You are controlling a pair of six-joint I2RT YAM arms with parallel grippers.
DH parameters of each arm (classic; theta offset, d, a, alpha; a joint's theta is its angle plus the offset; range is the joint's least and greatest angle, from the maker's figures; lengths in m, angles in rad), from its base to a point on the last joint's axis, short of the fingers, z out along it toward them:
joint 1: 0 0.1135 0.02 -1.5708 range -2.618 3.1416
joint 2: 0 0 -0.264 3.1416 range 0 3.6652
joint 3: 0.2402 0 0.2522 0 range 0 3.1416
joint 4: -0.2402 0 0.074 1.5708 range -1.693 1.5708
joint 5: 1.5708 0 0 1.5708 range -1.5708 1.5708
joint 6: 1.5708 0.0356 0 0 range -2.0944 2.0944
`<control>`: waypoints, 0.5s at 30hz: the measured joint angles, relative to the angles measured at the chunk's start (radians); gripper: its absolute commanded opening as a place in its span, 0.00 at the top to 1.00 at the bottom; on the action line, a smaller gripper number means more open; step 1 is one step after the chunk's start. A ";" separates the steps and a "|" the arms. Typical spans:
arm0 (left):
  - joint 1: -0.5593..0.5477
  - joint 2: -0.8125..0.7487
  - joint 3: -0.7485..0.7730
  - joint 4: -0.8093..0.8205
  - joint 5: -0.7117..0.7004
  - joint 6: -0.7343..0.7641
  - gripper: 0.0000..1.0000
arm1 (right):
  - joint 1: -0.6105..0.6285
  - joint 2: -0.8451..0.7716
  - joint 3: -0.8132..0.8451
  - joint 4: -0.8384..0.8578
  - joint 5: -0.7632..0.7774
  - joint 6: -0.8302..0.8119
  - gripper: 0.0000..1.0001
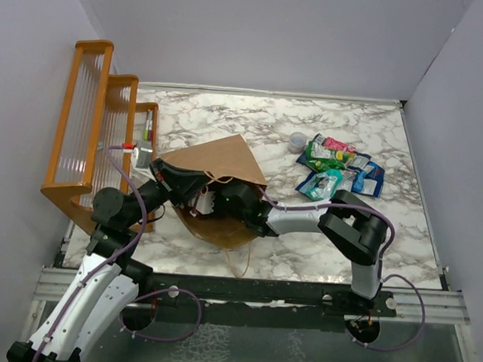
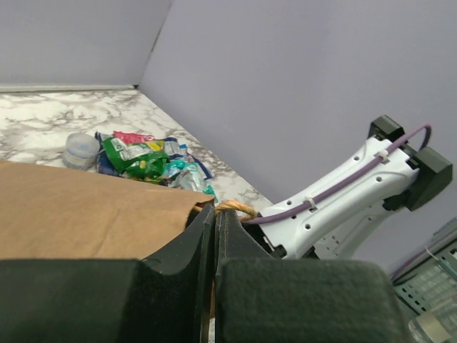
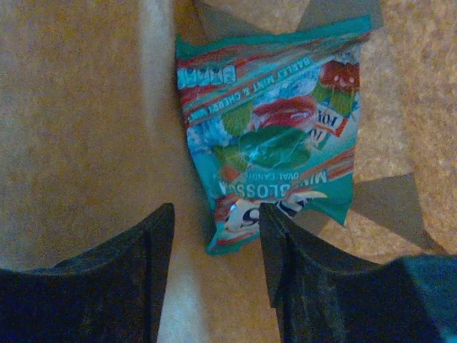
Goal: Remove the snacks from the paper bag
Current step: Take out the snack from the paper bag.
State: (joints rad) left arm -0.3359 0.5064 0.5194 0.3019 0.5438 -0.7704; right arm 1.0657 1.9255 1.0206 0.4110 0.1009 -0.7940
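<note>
We pinch the rim of the paper bag (image 2: 86, 214) with our left gripper (image 2: 216, 211); our right gripper (image 3: 216, 218) stands spread over a teal packet (image 3: 275, 128) inside it

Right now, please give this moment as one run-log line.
left gripper: shut on paper bag rim | right gripper: open, inside bag, over teal packet | snack pile: outside bag

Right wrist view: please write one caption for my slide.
Open right hand at a teal snack packet inside the paper bag.
</note>
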 measured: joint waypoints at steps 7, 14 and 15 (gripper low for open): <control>0.000 0.018 0.001 0.067 0.094 -0.025 1.00 | 0.015 0.068 0.115 -0.048 0.072 0.013 0.39; 0.000 0.012 0.002 0.078 0.131 -0.029 1.00 | 0.015 0.159 0.188 -0.069 0.134 0.012 0.29; 0.000 0.010 0.002 0.078 0.134 -0.029 1.00 | 0.015 0.173 0.202 -0.072 0.142 0.011 0.29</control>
State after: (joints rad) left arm -0.3359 0.5159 0.5217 0.3801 0.6777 -0.7990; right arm 1.0809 2.0987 1.2228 0.3386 0.2424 -0.7834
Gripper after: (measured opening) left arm 0.019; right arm 0.688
